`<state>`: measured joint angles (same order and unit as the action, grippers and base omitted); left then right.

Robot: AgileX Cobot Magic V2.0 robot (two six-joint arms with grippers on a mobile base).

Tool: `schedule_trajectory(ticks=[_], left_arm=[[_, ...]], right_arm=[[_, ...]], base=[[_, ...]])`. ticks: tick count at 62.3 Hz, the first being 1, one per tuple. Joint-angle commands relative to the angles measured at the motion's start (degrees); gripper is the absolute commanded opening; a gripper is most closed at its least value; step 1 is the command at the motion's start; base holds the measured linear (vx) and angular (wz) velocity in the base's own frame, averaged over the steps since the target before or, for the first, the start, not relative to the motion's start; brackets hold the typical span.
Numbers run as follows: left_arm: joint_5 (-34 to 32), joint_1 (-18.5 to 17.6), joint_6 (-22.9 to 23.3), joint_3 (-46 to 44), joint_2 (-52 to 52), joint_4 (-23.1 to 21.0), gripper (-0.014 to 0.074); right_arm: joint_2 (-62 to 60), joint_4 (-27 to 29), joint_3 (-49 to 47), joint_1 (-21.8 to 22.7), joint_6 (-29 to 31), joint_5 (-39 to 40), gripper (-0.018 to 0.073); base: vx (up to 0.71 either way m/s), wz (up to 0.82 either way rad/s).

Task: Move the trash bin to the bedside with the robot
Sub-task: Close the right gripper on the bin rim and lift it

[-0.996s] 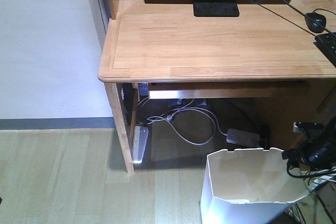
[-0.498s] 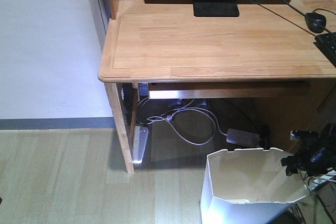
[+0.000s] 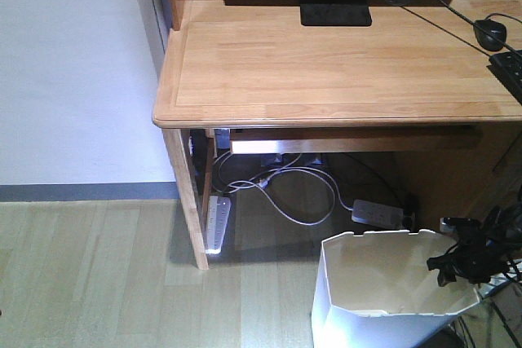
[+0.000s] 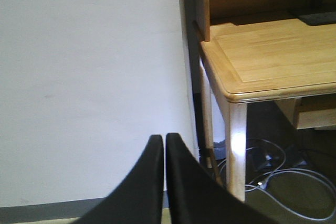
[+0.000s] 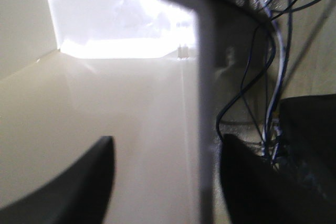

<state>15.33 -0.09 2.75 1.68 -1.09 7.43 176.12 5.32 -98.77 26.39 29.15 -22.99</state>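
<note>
Right wrist — gripper (image 5: 165, 141) spread, astride trash bin (image 5: 202, 77)

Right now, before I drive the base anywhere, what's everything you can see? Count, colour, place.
trash bin: one, white, cream inside, on the floor before the desk's right part.
desk: one, light wood, against the wall.
stand base: one, black, back of the desktop.
mouse: one, black, desktop's right end.
keyboard: one, black, corner only, right edge.
power strips: two, whitish, floor under the desk.
cables: several, white, looped under the desk.
floor: pale wood planks.
left gripper: black, shut, facing the wall.
right gripper: black, open, jaws astride the bin's right side.
</note>
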Motion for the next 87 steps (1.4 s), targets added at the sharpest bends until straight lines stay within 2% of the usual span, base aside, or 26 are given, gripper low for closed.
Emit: schedule_trajectory(ticks=[1, 3, 6, 16, 29, 35, 41, 45, 51, 62, 76, 87], left_arm=[[-4.2, -0.3, 0.5, 1.7, -0.6, 1.1, -0.0006], [-4.2, -0.3, 0.5, 1.7, -0.6, 1.1, -0.0006], [-4.2, -0.3, 0.5, 1.7, -0.6, 1.1, -0.0006], [-4.2, -0.3, 0.5, 1.7, -0.6, 1.1, -0.0006], [-4.2, -0.3, 0.5, 1.7, -0.6, 1.1, -0.0006], [-4.2, -0.3, 0.5, 1.7, -0.6, 1.1, -0.0006], [-4.2, -0.3, 0.5, 1.7, -0.6, 1.1, -0.0006], [-4.2, -0.3, 0.5, 1.7, -0.6, 1.1, -0.0006], [-4.2, -0.3, 0.5, 1.7, -0.6, 1.1, -0.0006], [-4.2, -0.3, 0.5, 1.7, -0.6, 1.1, -0.0006], [-4.2, -0.3, 0.5, 1.7, -0.6, 1.1, -0.0006], [-4.2, -0.3, 0.5, 1.7, -0.6, 1.1, -0.0006]], right_arm=[[-2.9, 1.5, -1.8, 0.2, 0.5, -2.3, 0.0159], [-2.9, 2.8, -1.9, 0.2, 1.1, -2.4, 0.0060], [-3.3, 4.3, -1.9, 0.2, 2.2, -2.4, -0.0017], [-5.3, 16.7, -1.8, 0.2, 11.9, -4.0, -0.0013], [-9.9, 40.7, 0.4, 0.2, 33.5, -12.0, -0.0006], [-13.4, 51.6, 6.7, 0.0, 41.2, -9.8, -0.0006], [-17.5, 57.9, 14.5, -0.8, 49.4, -5.7, -0.0006], [-19.8, 59.8, 18.8, -1.7, 53.4, -3.8, -0.0006], [-24.2, 61.0, 24.6, -3.0, 56.1, -2.8, -0.0006], [-32.2, 63.6, 32.1, -4.6, 56.3, -3.9, -0.0006], [-41.1, 63.6, 38.6, -7.5, 56.3, -3.7, -0.0006], [-46.7, 63.4, 44.3, -11.4, 56.5, -4.6, -0.0006]], base=[[0.00, 0.00], [0.00, 0.00], [0.00, 0.00], [0.00, 0.00], [0.00, 0.00], [0.00, 0.00], [0.00, 0.00], [0.00, 0.00], [0.00, 0.00], [0.00, 0.00], [0.00, 0.00], [0.00, 0.00]])
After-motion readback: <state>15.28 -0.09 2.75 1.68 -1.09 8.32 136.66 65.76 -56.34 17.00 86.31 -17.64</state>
